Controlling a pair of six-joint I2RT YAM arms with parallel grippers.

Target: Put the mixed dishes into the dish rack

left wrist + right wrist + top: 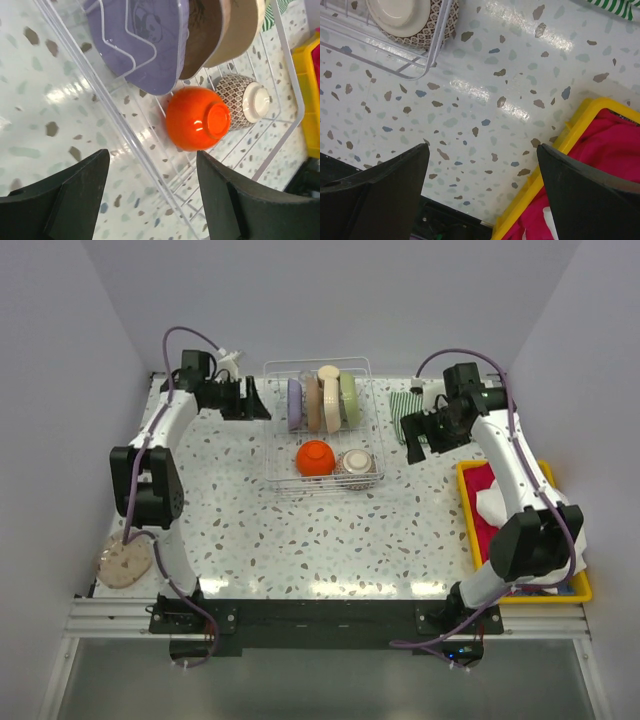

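So the speckled table (300,540) has the dish rack (283,475) sitting toward its far edge, about in the middle. A yellow tray (466,502) with red and white cloths in it runs along the right edge.

The left gripper (151,165) hangs just off the rack's left side, up near the table's far-left corner. Its fingers are spread wide with nothing between them. The right gripper (482,150) is on the other side, over bare table between the rack and the tray, also spread wide and holding nothing.

In the rack's far half, four plates stand on edge in a row. From left to right they are a lavender plate (145,40) with a little panda on it, a brown plate (205,35), a cream plate (240,30) and a green plate (350,400).

The near half has the orange bowl (314,457) and the grey patterned bowl (357,464) touching each other, both showing their foot rings.

A pale round plate (125,562) is outside the rack, down at the table's near-left corner beside the left arm.

A striped green cloth (400,410) lies just off the rack's far-right corner.
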